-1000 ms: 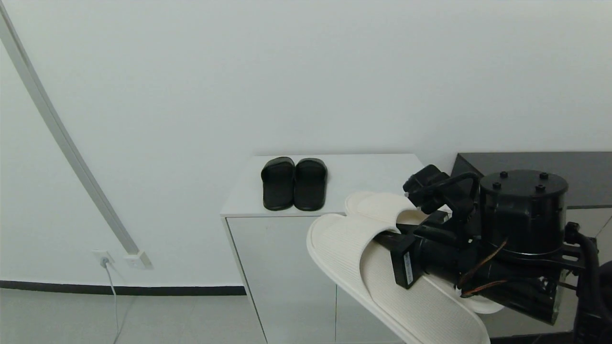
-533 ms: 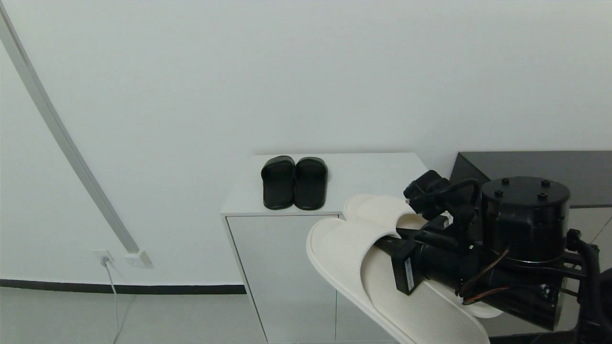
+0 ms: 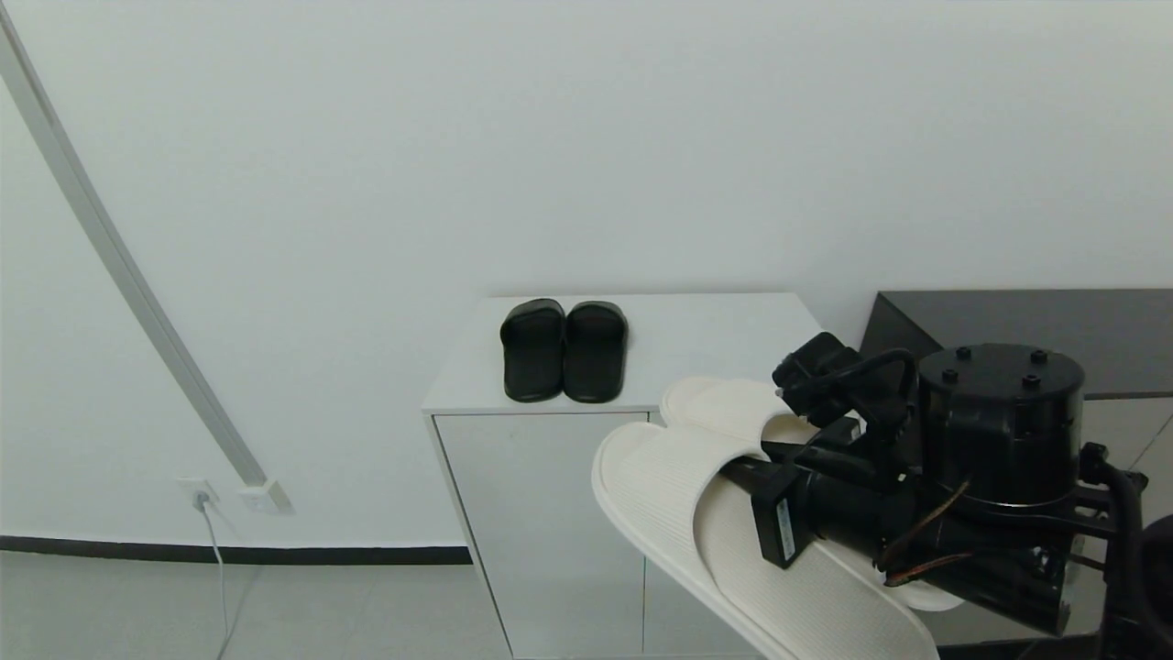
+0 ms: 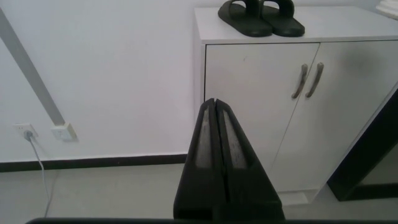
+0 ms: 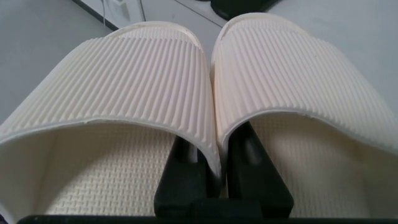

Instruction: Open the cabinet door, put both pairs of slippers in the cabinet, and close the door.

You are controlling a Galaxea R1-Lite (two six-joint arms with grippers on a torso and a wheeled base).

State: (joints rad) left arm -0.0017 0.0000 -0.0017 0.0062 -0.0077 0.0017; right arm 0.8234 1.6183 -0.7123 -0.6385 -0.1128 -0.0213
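A pair of white ribbed slippers [image 3: 669, 477] hangs in the air in front of the white cabinet [image 3: 541, 513], right of its middle. My right gripper [image 5: 216, 158] is shut on the two inner strap edges of the white slippers [image 5: 143, 74], pinching them together. A pair of black slippers [image 3: 564, 351] stands side by side on the cabinet top. Both cabinet doors are closed, with two metal handles [image 4: 309, 79] at the middle. My left gripper [image 4: 215, 124] is shut on nothing, low in front of the cabinet, left of the handles. The black slippers [image 4: 261, 11] sit above it.
A dark-topped unit [image 3: 1026, 330] adjoins the cabinet on the right. On the wall to the left, a diagonal grey conduit [image 3: 119, 266] runs down to a socket [image 3: 197, 495] with a plugged cable. Bare floor lies left of the cabinet.
My right arm with the white slippers has sunk a little. The black slippers and the cabinet doors are as before.
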